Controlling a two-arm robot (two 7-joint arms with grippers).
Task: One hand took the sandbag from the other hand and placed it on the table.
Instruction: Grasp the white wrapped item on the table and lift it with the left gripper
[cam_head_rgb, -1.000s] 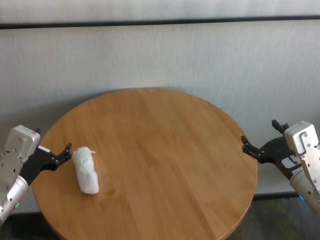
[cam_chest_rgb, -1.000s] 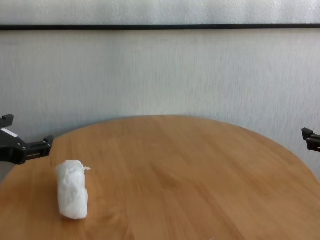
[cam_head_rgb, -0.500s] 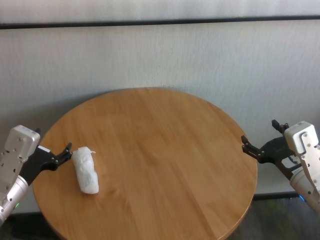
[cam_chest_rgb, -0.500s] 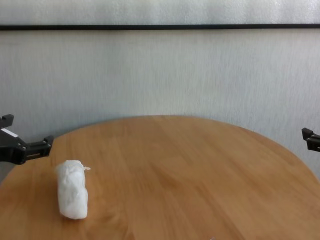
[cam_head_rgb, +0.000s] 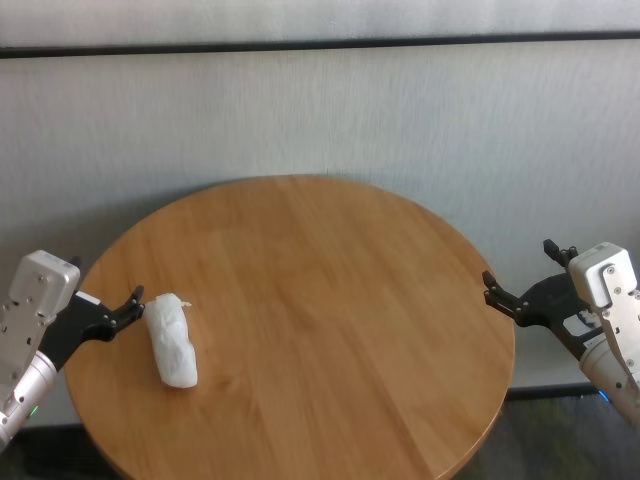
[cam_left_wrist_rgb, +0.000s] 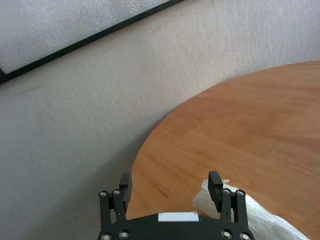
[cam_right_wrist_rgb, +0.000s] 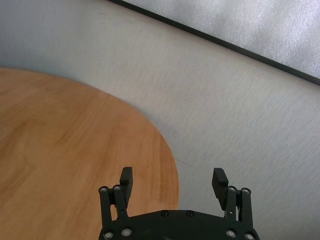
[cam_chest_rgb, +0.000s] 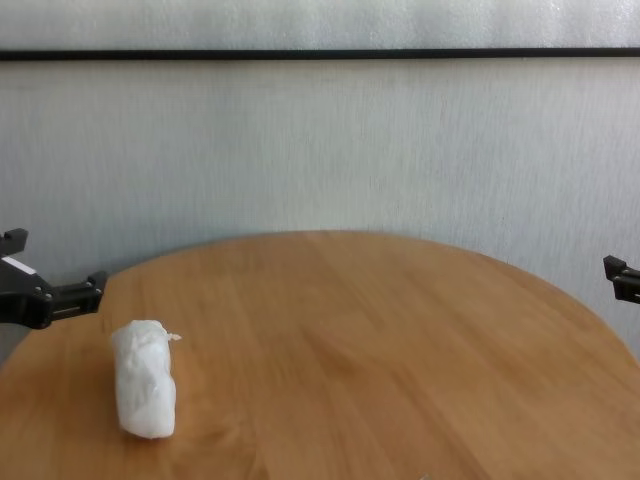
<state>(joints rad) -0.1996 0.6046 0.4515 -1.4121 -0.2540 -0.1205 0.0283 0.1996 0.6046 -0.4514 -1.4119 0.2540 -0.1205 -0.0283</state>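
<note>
On the left side of the round wooden tabletop (cam_head_rgb: 300, 320) lies the white sandbag (cam_head_rgb: 172, 340). It is soft and lumpy, and it rests flat on the wood with one end pointing toward the wall (cam_head_rgb: 320, 110) and the other end toward the robot. Nothing holds it.

Just beside the sandbag, at the left edge of the tabletop, waits the left gripper (cam_head_rgb: 115, 315). Its two black fingers are spread wide apart and nothing is between them. In the left wrist view the left gripper (cam_left_wrist_rgb: 170, 182) shows both fingers standing far from each other, and the sandbag (cam_left_wrist_rgb: 240, 215) sits close by one finger, partly hidden behind it. That finger does not touch the bag; it is higher up.

Way over at the right edge of the tabletop waits the right gripper (cam_head_rgb: 520, 285), far from the sandbag. Its fingers are spread wide too, and it holds nothing. In the right wrist view the right gripper (cam_right_wrist_rgb: 172, 180) points past the rim of the tabletop (cam_right_wrist_rgb: 75, 150) toward the grey wall (cam_right_wrist_rgb: 225, 100).

From the chest view, the sandbag (cam_chest_rgb: 145, 378) sits near the front left of the tabletop (cam_chest_rgb: 380, 350), with the tip of the left gripper (cam_chest_rgb: 60, 297) close above it.
</note>
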